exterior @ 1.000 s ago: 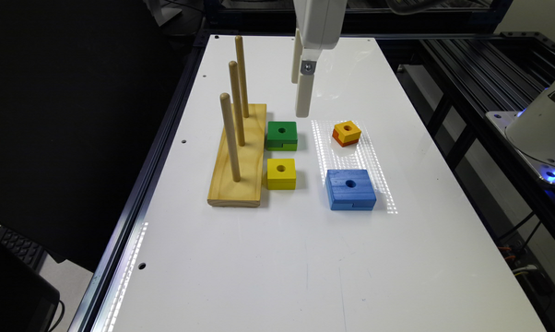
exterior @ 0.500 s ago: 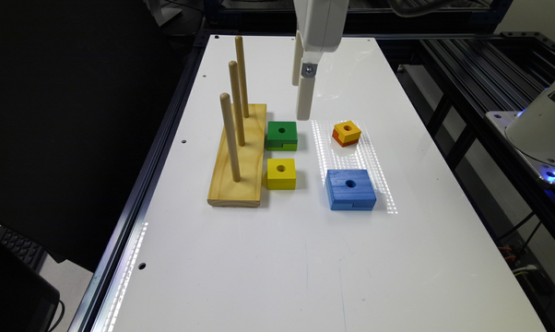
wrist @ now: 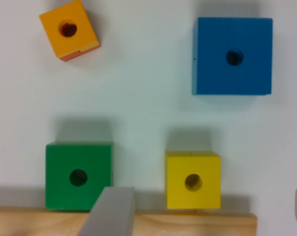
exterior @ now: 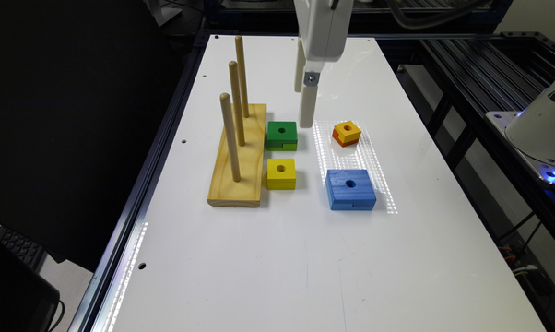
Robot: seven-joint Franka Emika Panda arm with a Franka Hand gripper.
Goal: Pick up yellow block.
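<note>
Your white surface (exterior: 268, 258) carries everything here. On it, toward the exterior view's left, lies the wooden peg base (exterior: 240, 161) with three upright dowels. Next in size is the blue block (exterior: 350, 189), well apart toward the exterior view's right. The green block (exterior: 282, 135) sits just beside the base, and the yellow block (exterior: 281, 174) sits nearer the camera than the green one, also just beside the base; whether either one touches the wood is hard to tell. Smallest is the orange-yellow block (exterior: 346, 133), turned at an angle.

The tool (exterior: 306, 108) hangs above the surface between the green block and the orange-yellow block, clear of all of them. Compared with a second ago it has crept a little lower and nearer the camera, while every block lies where it lay. That suggests the approach is under way but early: you are not yet over the target.

In the wrist view the tool (wrist: 205, 216) stands wide, one finger (wrist: 109, 211) low over the green block (wrist: 78, 175) and the other at the picture's edge, with the yellow block (wrist: 193, 180) lying between them and the blue block (wrist: 232, 55) beyond. You probably need to centre over the yellow block before descending, minding the base alongside.
</note>
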